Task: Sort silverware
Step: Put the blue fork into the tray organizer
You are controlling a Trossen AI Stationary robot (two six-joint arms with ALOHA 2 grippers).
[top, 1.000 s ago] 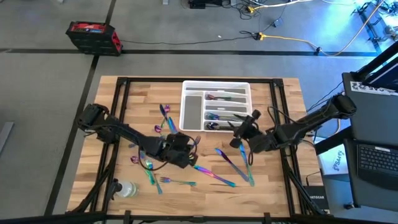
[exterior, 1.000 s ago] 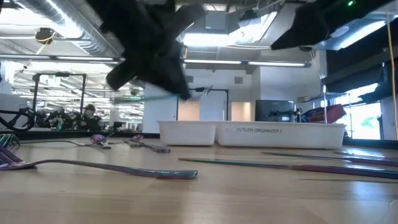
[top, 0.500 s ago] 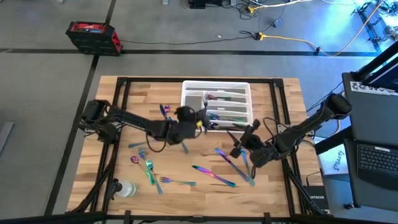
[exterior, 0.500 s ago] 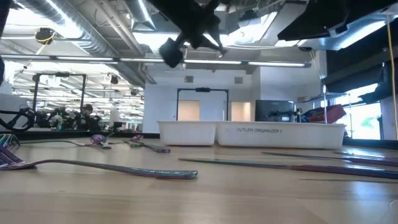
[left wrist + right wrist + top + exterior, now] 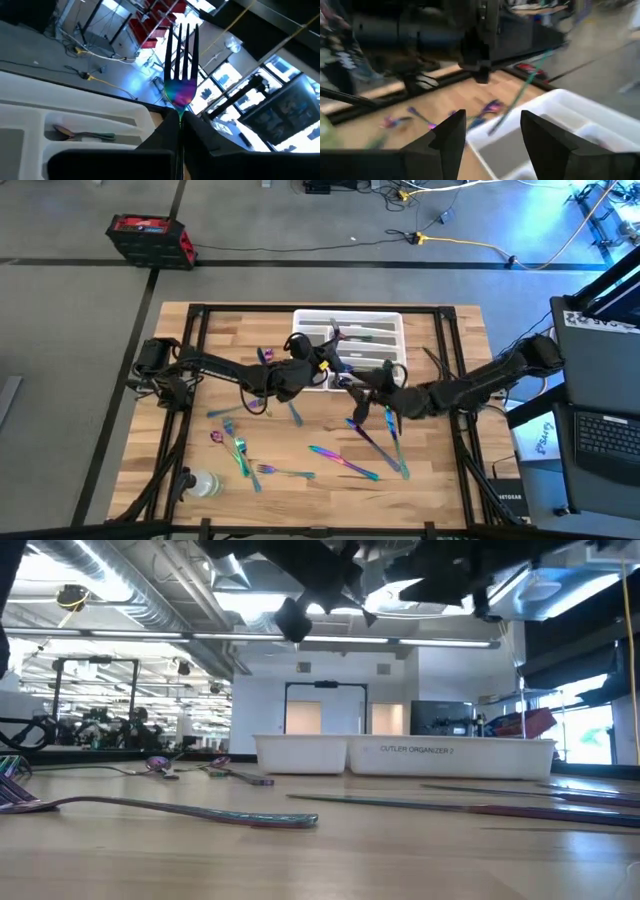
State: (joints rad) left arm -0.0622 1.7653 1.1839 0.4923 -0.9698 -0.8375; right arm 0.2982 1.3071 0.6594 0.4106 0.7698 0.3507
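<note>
My left gripper hovers over the near left part of the white tray and is shut on an iridescent fork whose tines point away from it. My right gripper is open and empty, above the table just near of the tray, beside the left one. In its wrist view the right gripper faces the left arm and the held fork. Several pieces of silverware lie in the tray's compartments. More silverware lies flat on the wooden table. My left gripper pinches the fork by its handle just below the neck, between the two fingers, which lie along the handle. The fork is lifted clear and sticks out past the fingertips, tines foremost, over the tray. The rest of the handle sticks out on the other side of the fingers.
Loose pieces lie to the right and to the left on the table, and some near the tray's left side. A clear bottle lies at the near left corner. The tray stands toward the far edge.
My left gripper has risen from the middle of the table and swung toward the far edge, carrying the fork up over the tray. My right gripper has dipped toward the near edge and then moved toward the table's left, ending beside the left gripper.
</note>
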